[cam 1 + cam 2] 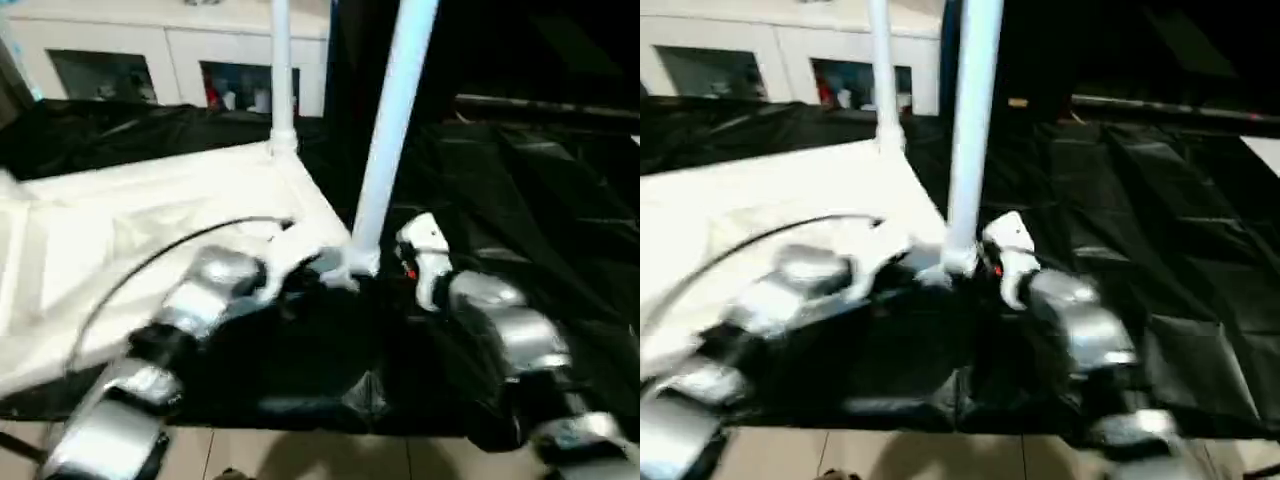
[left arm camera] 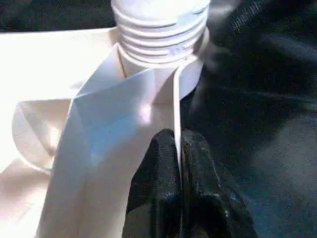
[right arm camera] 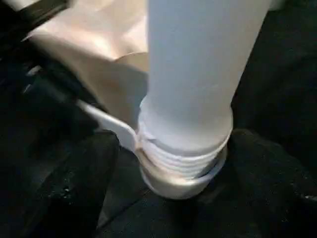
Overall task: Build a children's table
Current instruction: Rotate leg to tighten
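The children's table top lies upside down on black cloth, white, with a raised rim. Two white tapered legs stand upright in its corner sockets: a near leg and a far leg. The near leg's threaded base sits in its socket. My left gripper is shut on the thin rim of the top right beside that socket. My right gripper stands open around the foot of the near leg, one black finger on each side and apart from it.
A white cabinet with glass-front shelves stands behind. Crumpled black cloth covers the ground to the right. Tan floor runs along the near edge. A black cable arcs over the table top to my left arm.
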Controlling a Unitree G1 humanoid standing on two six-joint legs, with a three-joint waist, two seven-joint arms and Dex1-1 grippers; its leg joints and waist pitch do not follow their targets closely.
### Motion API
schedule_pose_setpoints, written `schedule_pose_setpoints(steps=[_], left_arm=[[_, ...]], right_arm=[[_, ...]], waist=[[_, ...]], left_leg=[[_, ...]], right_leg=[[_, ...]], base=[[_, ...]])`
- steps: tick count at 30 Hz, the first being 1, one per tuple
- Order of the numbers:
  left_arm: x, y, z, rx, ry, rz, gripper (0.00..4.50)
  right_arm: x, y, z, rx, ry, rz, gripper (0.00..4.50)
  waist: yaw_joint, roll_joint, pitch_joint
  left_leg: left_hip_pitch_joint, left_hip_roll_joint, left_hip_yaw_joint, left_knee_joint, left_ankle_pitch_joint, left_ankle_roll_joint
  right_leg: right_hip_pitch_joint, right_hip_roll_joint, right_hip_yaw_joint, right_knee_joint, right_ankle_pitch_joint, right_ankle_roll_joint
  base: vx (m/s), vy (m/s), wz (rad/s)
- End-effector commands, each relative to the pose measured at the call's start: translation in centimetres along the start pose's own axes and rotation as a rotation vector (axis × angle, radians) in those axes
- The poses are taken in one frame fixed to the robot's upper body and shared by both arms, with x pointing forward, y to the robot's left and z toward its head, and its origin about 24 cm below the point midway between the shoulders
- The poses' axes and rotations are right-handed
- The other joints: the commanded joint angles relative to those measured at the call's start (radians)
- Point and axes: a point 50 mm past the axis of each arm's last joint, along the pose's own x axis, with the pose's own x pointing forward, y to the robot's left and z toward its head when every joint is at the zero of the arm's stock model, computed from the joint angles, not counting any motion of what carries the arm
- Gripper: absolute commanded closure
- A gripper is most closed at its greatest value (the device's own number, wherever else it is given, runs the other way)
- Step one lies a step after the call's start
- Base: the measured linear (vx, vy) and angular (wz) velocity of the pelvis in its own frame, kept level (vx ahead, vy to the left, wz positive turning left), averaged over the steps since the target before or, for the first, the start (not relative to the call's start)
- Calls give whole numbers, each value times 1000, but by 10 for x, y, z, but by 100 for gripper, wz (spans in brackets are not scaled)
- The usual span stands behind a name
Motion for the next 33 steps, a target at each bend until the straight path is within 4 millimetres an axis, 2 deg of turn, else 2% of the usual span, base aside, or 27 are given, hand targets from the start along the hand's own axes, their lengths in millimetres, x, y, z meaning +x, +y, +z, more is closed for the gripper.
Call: schedule_pose_setpoints(steps=[1,3,5,8,10,11,13,15,19,24,25,27,28,29,31,32,33], left_arm=[[8,-15,16,46,-108,-133,450],[5,-18,14,48,-102,-173,450],[-1,-21,10,42,-88,-213,450],[-4,-24,9,35,-92,-229,450],[-5,-25,8,34,-92,-230,450],[-5,-25,8,32,-92,-226,450],[-5,-25,7,33,-90,-223,450],[-6,-25,7,33,-90,-220,450],[-7,-25,7,29,-90,-216,450],[-6,-25,7,23,-94,-201,450],[-6,-25,7,19,-96,-193,450],[0,-19,8,-1,-95,-108,450],[0,-19,8,-2,-95,-105,450],[5,-14,8,-24,-87,-38,450],[6,-12,8,-34,-82,-13,450],[14,-4,8,-73,-58,92,450],[21,2,9,-110,-42,178,450]], right_arm=[[3,6,10,-26,-27,76,70],[-2,5,11,-35,-17,117,70],[-7,8,10,-61,16,184,70],[-9,10,7,-77,43,228,70],[-8,10,5,-87,55,234,94],[-7,9,3,-105,72,227,101],[-6,8,2,-103,71,218,104],[-5,9,3,-99,67,217,142],[-5,10,3,-96,65,223,168],[-3,11,-2,-77,67,209,175],[-3,10,-3,-64,67,190,175],[2,2,-13,9,66,35,176],[3,2,-13,11,66,30,176],[6,-2,-20,49,70,-78,176],[7,-3,-22,63,72,-112,176],[15,-3,-29,158,64,-249,177],[21,-2,-34,246,61,-353,177]], waist=[[4,-2,-63],[7,-1,-61],[14,-4,-59],[19,-5,-58],[19,-5,-58],[20,-10,-58],[19,-11,-59],[19,-13,-59],[19,-13,-59],[19,-13,-60],[18,-13,-60],[14,-15,-59],[14,-15,-59],[9,-14,-59],[3,-15,-59],[0,-16,-59],[-6,-14,-56]], left_leg=[[33,11,6,-57,-234,44],[33,14,7,-59,-252,41],[33,15,7,-63,-267,29],[36,15,10,-61,-281,19],[34,15,9,-62,-280,16],[32,15,9,-63,-272,13],[33,14,9,-61,-265,14],[31,13,9,-60,-254,18],[32,13,10,-59,-246,24],[31,12,11,-58,-240,28],[32,12,10,-58,-239,27],[31,11,11,-59,-243,18],[31,11,11,-59,-243,18],[30,11,9,-61,-258,4],[33,9,9,-62,-279,-7],[31,8,9,-62,-281,-9],[33,6,10,-63,-292,-17]], right_leg=[[34,-21,10,-64,-52,-242],[34,-23,10,-65,-80,-246],[35,-21,10,-65,-113,-232],[29,-24,13,-68,-145,-224],[30,-24,13,-68,-152,-219],[30,-26,12,-68,-165,-211],[30,-26,13,-68,-166,-207],[31,-25,13,-66,-156,-206],[30,-24,13,-66,-151,-208],[31,-23,13,-66,-146,-208],[31,-24,13,-65,-146,-208],[28,-23,13,-67,-161,-206],[28,-23,13,-67,-161,-206],[29,-25,12,-69,-191,-198],[25,-24,13,-72,-215,-190],[26,-23,13,-73,-222,-185],[20,-22,16,-77,-243,-180]], base=[[0,0,0],[0,0,0],[0,0,0],[0,0,0],[0,0,0],[0,0,0],[0,0,0],[0,0,0],[0,0,0],[0,0,0],[0,0,0],[0,0,0],[0,0,0],[0,0,0],[0,0,0],[0,0,0],[0,0,0]])
